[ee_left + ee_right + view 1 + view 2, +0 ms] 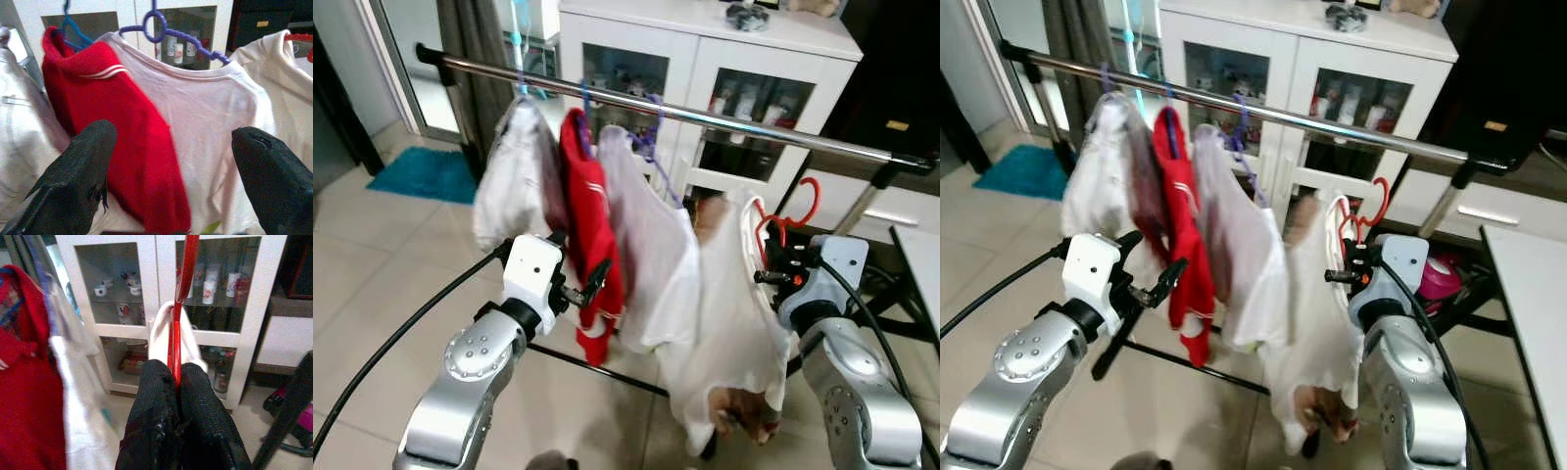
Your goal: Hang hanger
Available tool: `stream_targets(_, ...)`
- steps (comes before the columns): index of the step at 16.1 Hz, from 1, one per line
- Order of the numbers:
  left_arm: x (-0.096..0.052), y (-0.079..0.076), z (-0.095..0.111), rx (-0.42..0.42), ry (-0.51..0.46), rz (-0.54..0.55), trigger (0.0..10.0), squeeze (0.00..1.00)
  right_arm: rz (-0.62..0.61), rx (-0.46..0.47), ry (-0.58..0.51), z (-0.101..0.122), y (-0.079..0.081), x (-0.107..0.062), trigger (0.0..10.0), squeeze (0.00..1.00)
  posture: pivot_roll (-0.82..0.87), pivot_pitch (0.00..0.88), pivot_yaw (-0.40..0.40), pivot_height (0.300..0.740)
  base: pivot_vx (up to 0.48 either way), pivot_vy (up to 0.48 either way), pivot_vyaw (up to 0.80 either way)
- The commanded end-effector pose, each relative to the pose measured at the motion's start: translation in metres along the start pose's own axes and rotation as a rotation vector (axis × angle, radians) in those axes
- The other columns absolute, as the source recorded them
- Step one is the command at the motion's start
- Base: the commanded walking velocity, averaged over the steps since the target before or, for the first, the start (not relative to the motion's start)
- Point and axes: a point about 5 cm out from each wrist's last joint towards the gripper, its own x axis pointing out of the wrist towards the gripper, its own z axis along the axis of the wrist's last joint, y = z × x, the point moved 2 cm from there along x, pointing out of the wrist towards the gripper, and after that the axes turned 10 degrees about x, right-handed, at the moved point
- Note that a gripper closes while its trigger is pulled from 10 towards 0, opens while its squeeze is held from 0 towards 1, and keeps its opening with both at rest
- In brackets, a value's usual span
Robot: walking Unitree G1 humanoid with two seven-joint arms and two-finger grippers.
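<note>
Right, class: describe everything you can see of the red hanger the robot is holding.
The red hanger looks like thin plastic, with a curved hook on top. It stands roughly upright, its hook below the rail and not yet over it. A white shirt hangs from it. The right gripper is shut on its neck.

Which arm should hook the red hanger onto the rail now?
Right. Its gripper is shut on the red hanger with the white shirt, just below the rail. The left gripper is open, holding nothing.
</note>
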Motion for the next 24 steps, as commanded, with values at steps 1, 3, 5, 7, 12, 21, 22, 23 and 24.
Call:
stream_targets(1,0.001,-0.001,0.005,0.011,-0.019,-0.007,10.0,0.0,-0.013,-0.005,-0.027,0.007,-0.001,-0.003,10.0,0.0,-0.05,0.006,-0.051,0.74,0.0,0.0,-0.78)
stream_targets(3,0.003,-0.001,0.005,0.011,-0.01,-0.011,10.0,0.0,-0.039,0.015,-0.017,0.007,-0.001,-0.003,10.0,0.0,-0.05,0.008,-0.043,0.74,0.0,0.0,-0.25)
stream_targets(5,0.004,-0.001,0.005,0.003,-0.011,-0.013,10.0,0.0,-0.041,0.017,-0.007,0.006,-0.001,-0.002,10.0,0.0,-0.05,0.008,-0.04,0.74,0.0,0.0,0.0)
stream_targets(7,0.004,-0.002,0.005,0.001,-0.009,-0.025,10.0,0.0,-0.054,0.031,0.004,0.006,-0.001,-0.003,10.0,0.0,-0.05,0.009,-0.037,0.74,0.0,0.0,0.0)
stream_targets(12,0.005,-0.001,0.006,-0.001,-0.015,-0.03,10.0,0.0,-0.018,0.007,0.037,0.004,0.006,-0.002,10.0,0.0,-0.05,0.009,-0.036,0.74,-0.247,0.0,0.0)
stream_targets(21,0.005,0.002,0.008,0.006,-0.013,-0.038,10.0,0.0,0.022,-0.055,0.05,0.003,0.01,0.002,10.0,0.0,-0.05,0.032,-0.041,0.74,-0.254,0.0,0.0)
stream_targets(22,0.004,0.002,0.008,0.004,-0.012,-0.036,10.0,0.0,0.028,-0.054,0.052,0.004,0.011,0.002,10.0,0.0,-0.05,0.032,-0.041,0.74,-0.259,0.0,0.0)
stream_targets(23,0.004,0.002,0.007,0.004,-0.01,-0.037,10.0,0.0,0.034,-0.056,0.055,0.004,0.012,0.002,10.0,0.0,-0.05,0.037,-0.044,0.74,-0.259,0.0,0.0)
stream_targets(24,0.003,0.002,0.008,0.004,-0.01,-0.036,10.0,0.0,0.038,-0.058,0.058,0.004,0.013,0.002,10.0,0.0,-0.05,0.039,-0.044,0.74,-0.259,0.0,0.0)
